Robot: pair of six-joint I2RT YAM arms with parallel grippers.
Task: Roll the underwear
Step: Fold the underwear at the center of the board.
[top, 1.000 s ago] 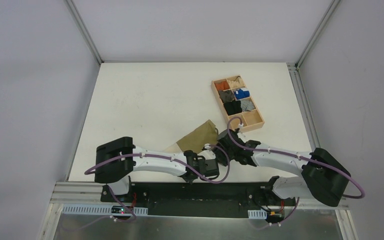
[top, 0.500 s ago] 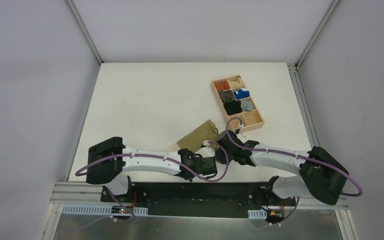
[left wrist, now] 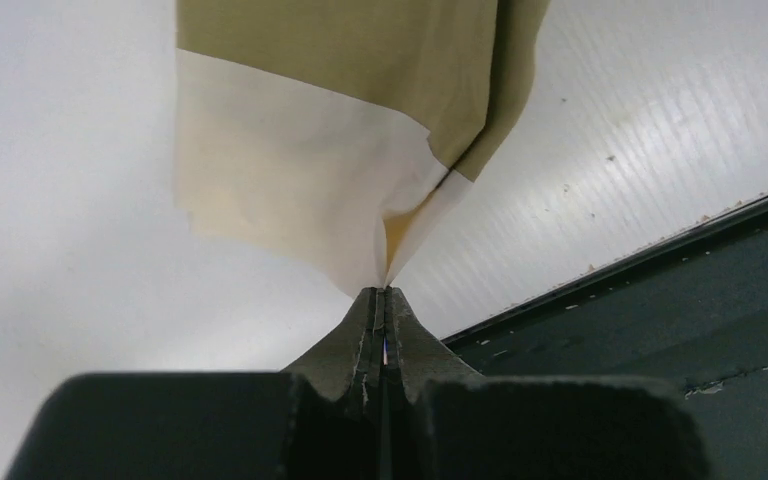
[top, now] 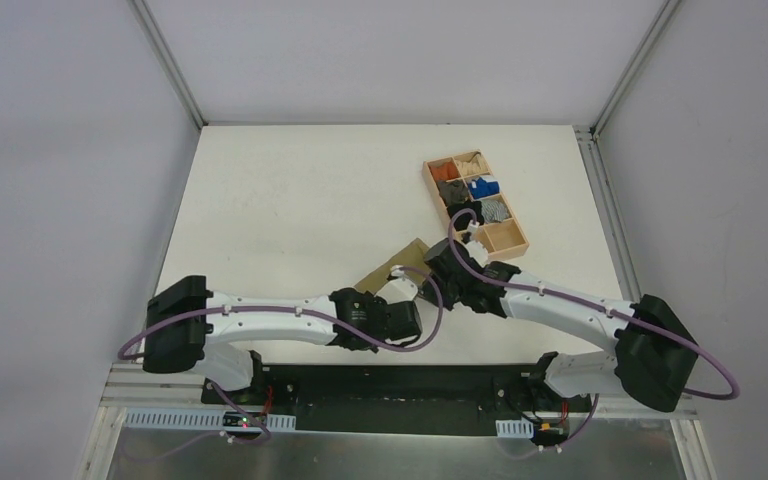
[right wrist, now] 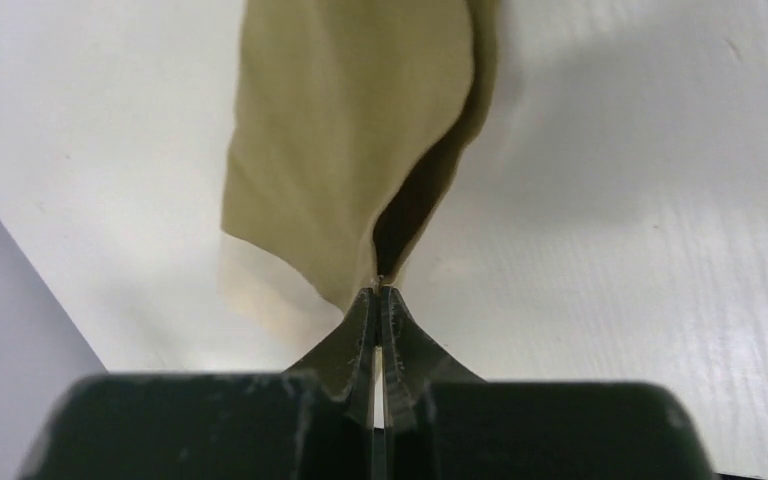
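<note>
1. Two hands of mine are pinching the same cloth, and both are closed tight on it.
2. My left hand (left wrist: 384,292) has its fingertips pressed together on a corner of the cream waistband (left wrist: 280,180); the band rises into a small peak where I grip it.
3. My right hand (right wrist: 378,290) is clamped on an edge of the olive fabric, which folds into a dark crease just above my fingertips.
4. The underwear (top: 388,272) lies on the white worktop (top: 290,200), near the front edge and about the middle, with my two wrists crowded over its near side.
5. From above, only a slanted olive patch of it shows past my arms.
6. In the left wrist view the olive part runs away from me and the cream band is nearest; a dark rail (left wrist: 660,300) at the worktop edge passes to the right.
7. A wooden tray (top: 506,236) sits further back on the right, apart from the underwear.
8. Its compartments hold small bundles: orange (top: 442,170), blue (top: 484,186), black (top: 463,214) and grey (top: 450,189).
</note>
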